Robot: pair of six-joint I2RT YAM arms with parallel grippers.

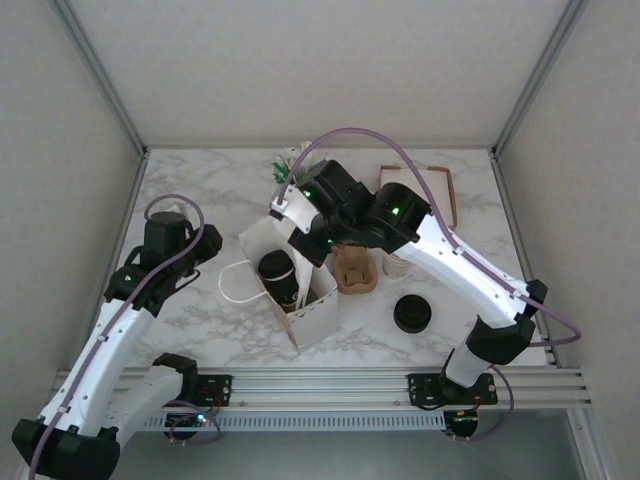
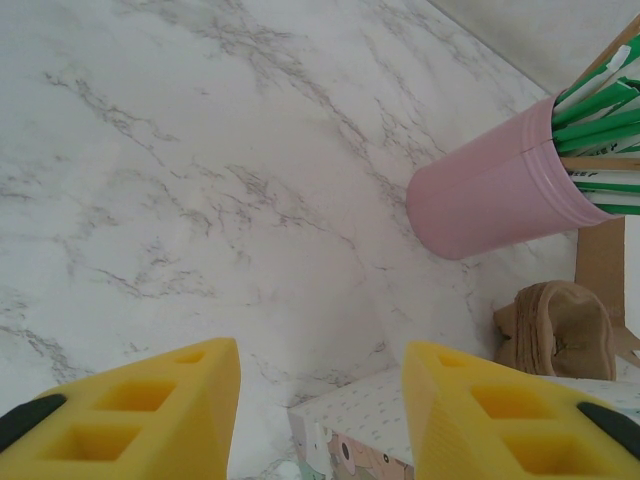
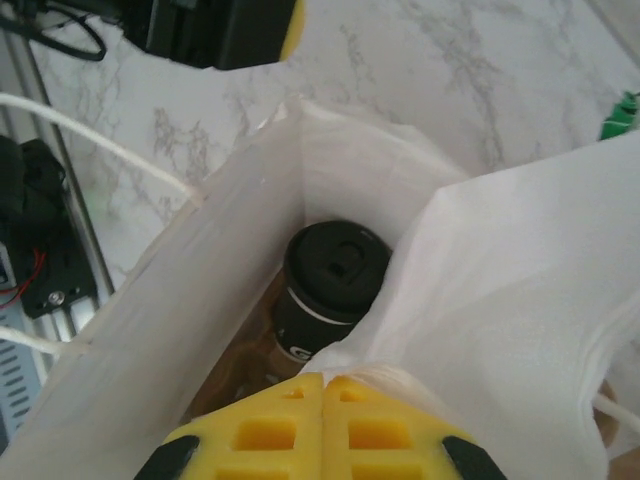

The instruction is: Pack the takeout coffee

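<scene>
Takeout coffee, a small paper cup with a round black plastic lid (image 3: 335, 265), stands inside the white paper bag (image 3: 205, 275), under the right hand (image 3: 323, 382), which is pressed together, seemingly pinching a white napkin. Left hand (image 2: 320, 400) hangs spread and empty left of the bag. The cup is likely light and crushable, so it is best held by its sides below the lid.

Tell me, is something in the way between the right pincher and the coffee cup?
Only a white napkin. The right gripper is shut on it, and the coffee cup sits just below, already inside the bag.
</scene>
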